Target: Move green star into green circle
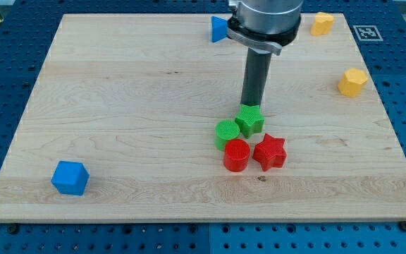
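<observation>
The green star (250,120) lies near the board's middle, touching the green circle (226,132) on its left. My tip (251,104) sits right at the star's top edge, on its side toward the view's top. A red circle (236,154) and a red star (270,152) lie just below the two green blocks, close against them.
A blue cube (70,177) sits at the bottom left. A blue triangle (219,29) lies at the top, partly behind the arm. Two yellow blocks sit at the right: one at the top (321,23) and one lower (352,82). The wooden board (118,92) ends in blue perforated table.
</observation>
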Action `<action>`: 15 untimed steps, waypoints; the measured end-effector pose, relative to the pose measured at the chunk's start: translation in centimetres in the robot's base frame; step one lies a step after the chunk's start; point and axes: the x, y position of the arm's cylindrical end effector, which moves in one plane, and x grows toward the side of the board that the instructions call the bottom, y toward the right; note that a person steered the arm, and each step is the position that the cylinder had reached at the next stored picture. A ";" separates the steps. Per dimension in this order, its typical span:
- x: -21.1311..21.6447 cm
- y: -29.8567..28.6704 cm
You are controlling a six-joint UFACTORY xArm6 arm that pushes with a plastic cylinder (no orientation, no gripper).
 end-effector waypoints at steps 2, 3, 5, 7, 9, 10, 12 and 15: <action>-1.0 0.1; -2.8 0.1; -3.1 0.1; -3.1 0.1; -3.5 0.1; -3.5 0.1; -3.7 -1.6; -3.7 -2.2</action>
